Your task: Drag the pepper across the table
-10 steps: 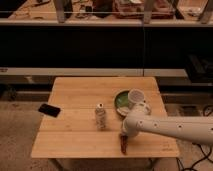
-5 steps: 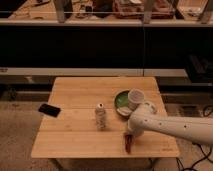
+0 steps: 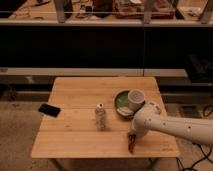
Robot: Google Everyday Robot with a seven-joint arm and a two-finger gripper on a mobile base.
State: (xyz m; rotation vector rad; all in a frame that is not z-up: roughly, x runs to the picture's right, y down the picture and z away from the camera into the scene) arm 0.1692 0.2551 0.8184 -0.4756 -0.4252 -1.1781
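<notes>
Lying slim dark-red pepper [image 3: 131, 142], hand [image 3: 132, 136] above

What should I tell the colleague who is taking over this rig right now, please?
Gripper: down at the table's front right, right over the pepper; the arm reaches in from the right.
Pepper: lies on the table near its front edge, right of the small bottle and in front of the green plate with the white cup.
Phone: at the left edge, far from the work.
Done: over the last second the gripper and pepper have slid a short way right.
Left: carry the drag on across the table; mind the near edge.
</notes>
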